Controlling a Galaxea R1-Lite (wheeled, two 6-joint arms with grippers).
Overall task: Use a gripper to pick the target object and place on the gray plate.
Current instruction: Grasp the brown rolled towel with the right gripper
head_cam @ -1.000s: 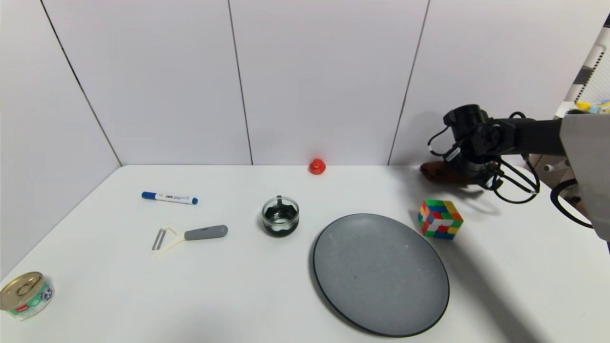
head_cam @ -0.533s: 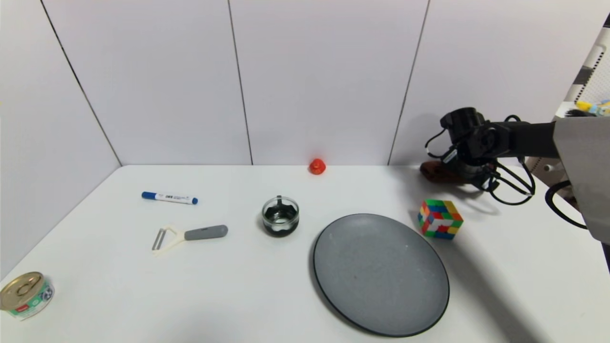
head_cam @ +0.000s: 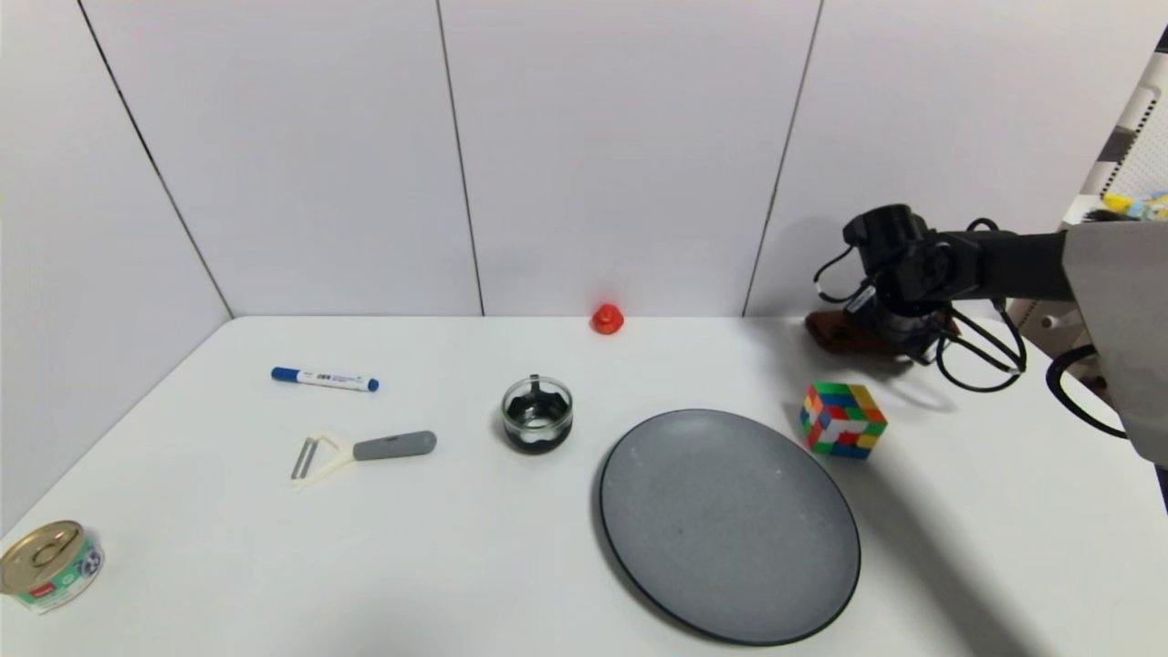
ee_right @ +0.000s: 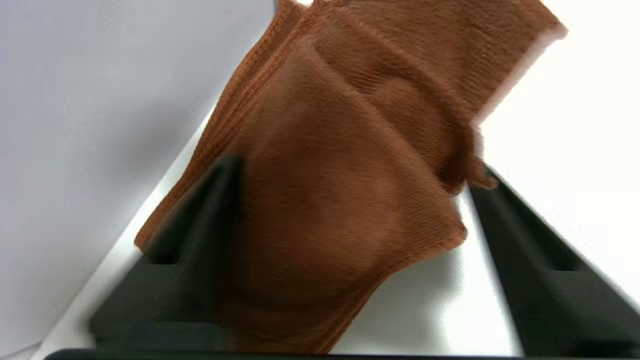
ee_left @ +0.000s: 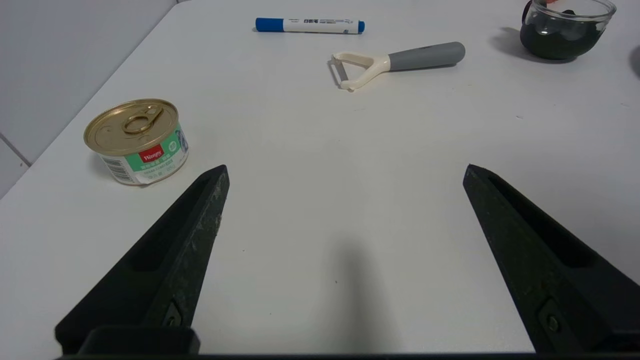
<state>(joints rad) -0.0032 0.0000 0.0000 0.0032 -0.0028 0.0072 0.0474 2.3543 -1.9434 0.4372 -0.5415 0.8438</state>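
Right gripper (ee_right: 350, 175) is straddling the brown terry towel (ee_right: 345, 165), jaws spread wide, not yet clamping. Towel is lying between the fingers, by the wall. Risk: closing high is pinching one loose fold only, so the cloth slips before reaching the gray plate (head_cam: 730, 525). Left gripper (ee_left: 345, 170) is idling with jaws apart.

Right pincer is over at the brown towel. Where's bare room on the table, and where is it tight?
The gray plate is bare. Bare table runs between the can, peeler and plate. It is tight by the right pincer: the towel lies at the back wall, the puzzle cube just in front.
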